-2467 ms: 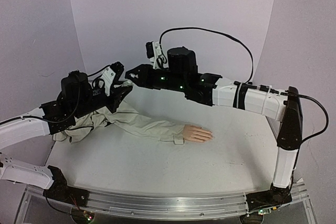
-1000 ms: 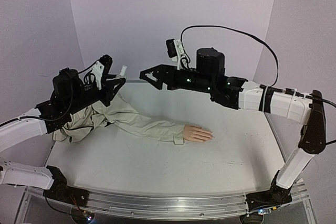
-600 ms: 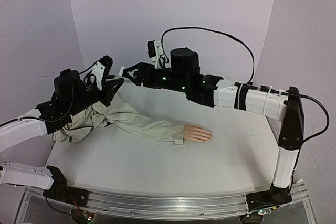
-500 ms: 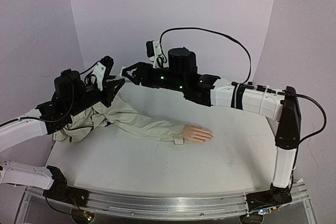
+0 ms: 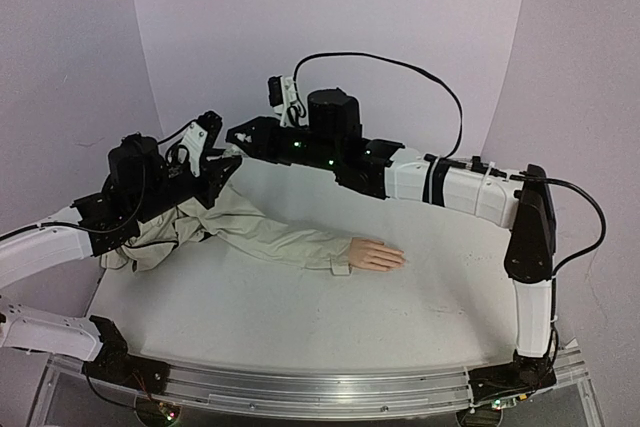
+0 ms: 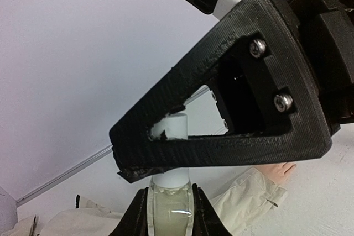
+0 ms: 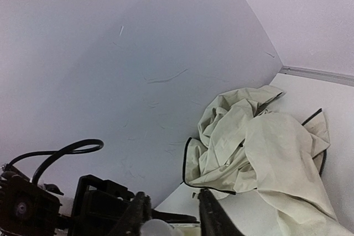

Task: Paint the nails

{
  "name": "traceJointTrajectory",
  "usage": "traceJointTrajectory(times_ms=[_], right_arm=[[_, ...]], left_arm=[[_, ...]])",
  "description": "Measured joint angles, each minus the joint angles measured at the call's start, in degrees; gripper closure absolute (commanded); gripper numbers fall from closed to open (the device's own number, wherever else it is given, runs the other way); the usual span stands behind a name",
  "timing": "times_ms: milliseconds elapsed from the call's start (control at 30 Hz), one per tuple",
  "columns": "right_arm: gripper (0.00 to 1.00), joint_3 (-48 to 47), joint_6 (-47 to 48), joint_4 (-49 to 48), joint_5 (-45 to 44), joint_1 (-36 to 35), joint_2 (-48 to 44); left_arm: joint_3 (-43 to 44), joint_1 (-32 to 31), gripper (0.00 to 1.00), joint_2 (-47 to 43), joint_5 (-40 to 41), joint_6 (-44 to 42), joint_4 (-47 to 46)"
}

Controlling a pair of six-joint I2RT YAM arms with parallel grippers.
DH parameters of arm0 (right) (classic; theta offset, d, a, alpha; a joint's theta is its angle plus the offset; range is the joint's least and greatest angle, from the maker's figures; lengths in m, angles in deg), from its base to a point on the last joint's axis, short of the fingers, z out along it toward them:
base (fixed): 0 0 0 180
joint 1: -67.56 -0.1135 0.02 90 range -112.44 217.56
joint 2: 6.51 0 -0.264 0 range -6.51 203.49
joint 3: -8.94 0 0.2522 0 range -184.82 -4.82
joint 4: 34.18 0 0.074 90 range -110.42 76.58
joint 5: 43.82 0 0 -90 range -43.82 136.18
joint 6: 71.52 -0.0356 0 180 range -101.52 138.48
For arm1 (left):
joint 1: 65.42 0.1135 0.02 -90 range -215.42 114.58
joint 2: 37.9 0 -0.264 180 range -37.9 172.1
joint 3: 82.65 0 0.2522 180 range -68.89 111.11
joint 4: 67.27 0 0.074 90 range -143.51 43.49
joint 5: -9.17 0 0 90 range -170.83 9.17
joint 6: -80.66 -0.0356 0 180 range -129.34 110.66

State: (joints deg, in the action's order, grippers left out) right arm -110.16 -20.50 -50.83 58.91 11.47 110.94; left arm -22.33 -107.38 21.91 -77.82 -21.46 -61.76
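White-shelled left arm (image 5: 35,252) and right arm (image 5: 460,187), black joints. Black motor cylinder (image 5: 332,112) on right arm: black cable (image 5: 400,65) loops above it, green LEDs (image 5: 330,160) just below. Finger (image 6: 210,153) black ribbed print, triangular, two silver screws (image 6: 283,101).

We see counter (image 5: 300,317) stretching ahead of both arm bases. On it, mannequin hand (image 5: 377,255) lies flat near centre, pointing right. Sleeve (image 5: 270,237) runs from hand back and left into jacket heap (image 5: 150,242) at counter's far left. Above heap, off counter, left pincer (image 5: 222,155) holds bottle (image 6: 170,203) between its fingers. Right pincer (image 5: 237,135) reaches in from right, just beside left one. We find bottle top between right fingers; contact unclear.
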Motion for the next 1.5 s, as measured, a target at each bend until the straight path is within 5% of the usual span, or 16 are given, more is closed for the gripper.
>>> traceJointTrajectory(times_ms=[133,400,700,900,933,1067,1200,1300,1500], right_arm=[[1.00,-0.3,0.2,0.0,0.5,-0.2,0.1],[1.00,7.3,5.0,-4.4,4.7,0.2,-3.3],[1.00,23.1,15.1,-20.2,40.8,3.6,-13.0],[1.00,27.3,17.2,-25.2,46.4,2.1,-15.2],[0.94,27.5,17.4,-25.6,46.3,2.0,-15.3],[0.40,28.2,17.3,-25.6,44.2,1.9,-15.9],[0.17,29.9,16.8,-23.1,36.1,2.0,-16.5],[0.09,30.1,15.3,-21.4,28.3,2.1,-16.6],[0.09,28.0,9.0,-15.9,11.6,2.1,-16.3]], left_arm=[[0.0,0.0,1.00,0.1,-0.4,0.2,0.9],[0.0,0.7,1.00,0.1,-8.4,2.8,3.0],[0.4,3.1,1.00,2.0,-50.8,13.9,-3.0],[1.2,3.1,1.00,4.2,-64.9,16.8,-5.2],[1.2,3.1,1.00,4.2,-65.3,16.7,-5.3],[0.6,3.1,1.00,3.7,-62.3,15.4,-6.1],[-0.6,3.5,1.00,0.5,-49.2,10.5,-6.0],[-0.6,3.5,1.00,-0.8,-37.7,7.3,-5.3],[-0.6,2.8,1.00,-1.7,-17.4,2.2,-3.3]])
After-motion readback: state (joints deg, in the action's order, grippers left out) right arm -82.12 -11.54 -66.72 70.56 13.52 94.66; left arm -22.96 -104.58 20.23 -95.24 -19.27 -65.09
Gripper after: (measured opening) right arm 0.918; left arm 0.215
